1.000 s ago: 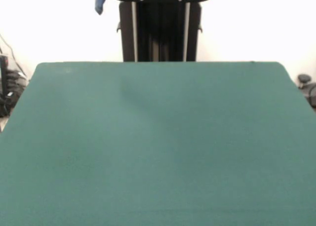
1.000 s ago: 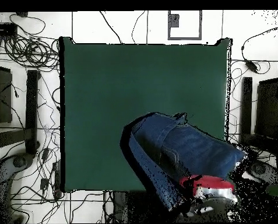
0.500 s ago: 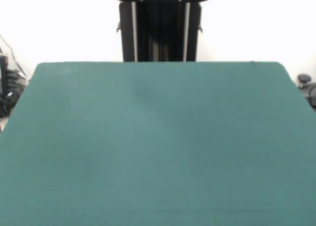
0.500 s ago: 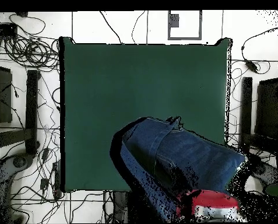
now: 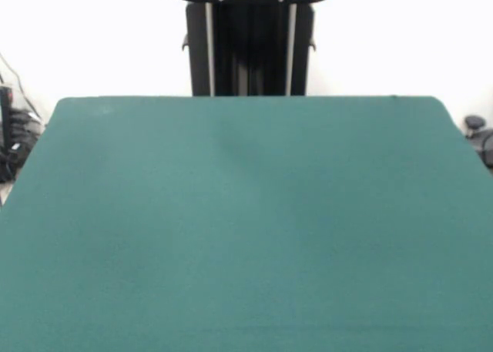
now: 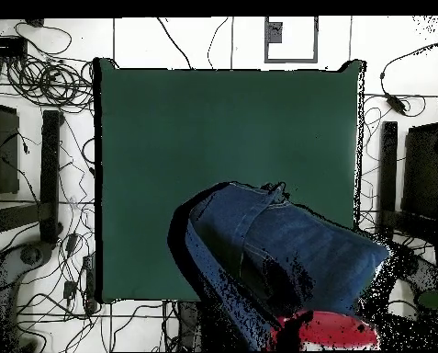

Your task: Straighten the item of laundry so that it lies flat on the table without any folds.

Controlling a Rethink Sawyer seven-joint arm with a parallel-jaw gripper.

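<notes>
Green felt covers the table (image 5: 246, 236), which fills nearly the whole front view and lies bare from edge to edge, with no cloth resting on its surface. From overhead, the same table (image 6: 167, 138) shows as a broad dark rectangle on a white floor strewn with black cables (image 6: 48, 83).

Blue denim jeans (image 6: 286, 253) appear only in the overhead view, bunched and folded into a thick bundle over the table's lower right corner, reaching past its right edge. The cloth looks raised above the surface rather than spread on it; pale faded patches and seam lines run along its length. One end points toward the table's middle, the other toward the right.

Below the jeans, at the bottom of the overhead view, sits the red top of the robot arm (image 6: 328, 329), partly overlapping the denim. In the front view, the black pedestal (image 5: 250, 44) stands behind the table's far edge, with a sliver of red at the very top.

The gripper is pinching the jeans and holding them up.
</notes>
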